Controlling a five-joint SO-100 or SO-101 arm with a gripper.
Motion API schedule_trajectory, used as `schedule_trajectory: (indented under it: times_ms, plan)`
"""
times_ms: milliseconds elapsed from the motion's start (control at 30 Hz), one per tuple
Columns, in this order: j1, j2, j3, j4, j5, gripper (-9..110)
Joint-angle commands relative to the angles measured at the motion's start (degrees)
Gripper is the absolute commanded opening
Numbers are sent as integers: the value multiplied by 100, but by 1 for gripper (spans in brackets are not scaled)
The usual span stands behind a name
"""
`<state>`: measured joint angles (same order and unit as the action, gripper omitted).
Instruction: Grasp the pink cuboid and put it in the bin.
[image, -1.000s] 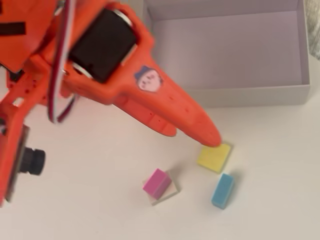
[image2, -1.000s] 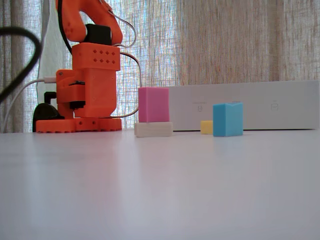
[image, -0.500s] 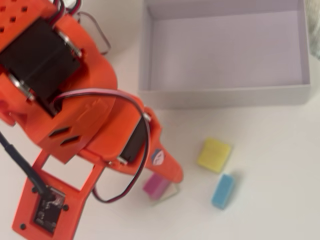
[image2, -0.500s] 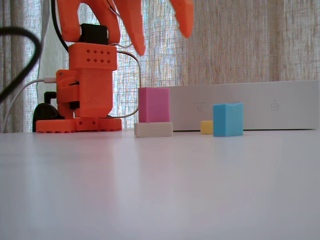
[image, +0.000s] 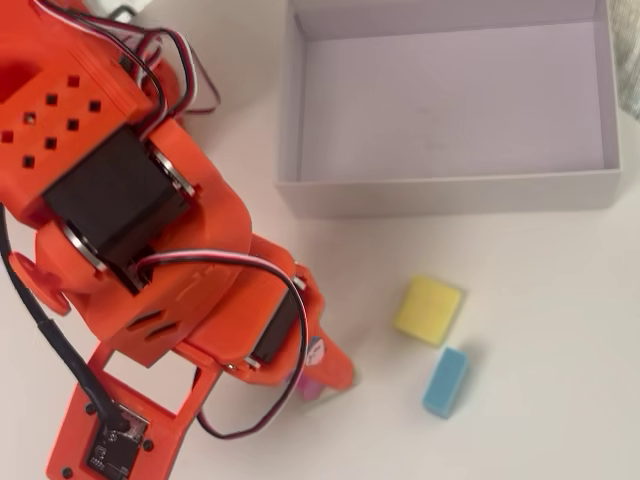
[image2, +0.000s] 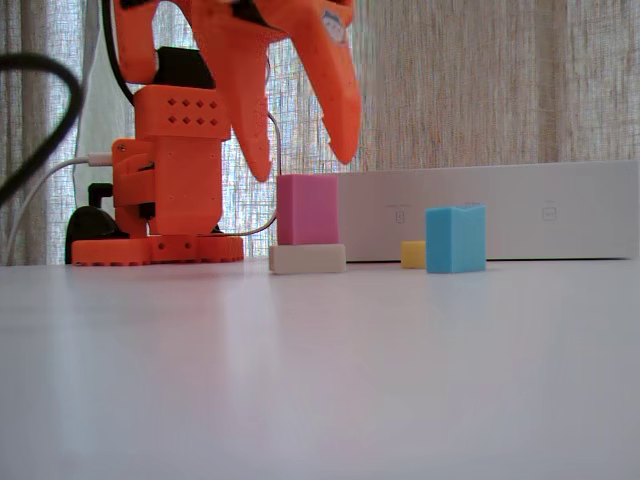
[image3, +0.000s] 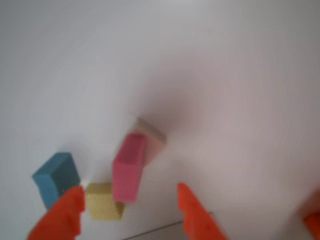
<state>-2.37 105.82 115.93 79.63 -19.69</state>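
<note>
White worktop (image2: 320, 380), smooth, slightly glossy. Directly on it: cream block (image2: 307, 258), lying flat right under the hand (image2: 305, 160), between the two fingertips as the fixed view shows it; pink cuboid (image2: 307, 209) stands upright on top of that block, not on the worktop itself. Yellow block (image: 428, 310) lies flat, near the hand, to its right in overhead view. Blue block (image: 445, 382) just beside the yellow one, apart from it. The bin (image: 450, 192), white w/ low walls, sits on the worktop beyond the blocks, well apart from the hand. Arm's orange base (image2: 160, 248) also on the worktop, behind the hand in fixed view.
</note>
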Motion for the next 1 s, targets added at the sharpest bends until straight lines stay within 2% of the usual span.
schedule_trajectory:
  times_ms: [0,567,700,733,967]
  plan:
    - [-44,-18,-26,-132,35,21]
    - [-176,-378,-26,-826,132,11]
    - [-185,-439,-18,-1011,202,0]
    - [-193,-457,-18,-1046,220,-8]
    - [-220,-439,-53,-984,448,-8]
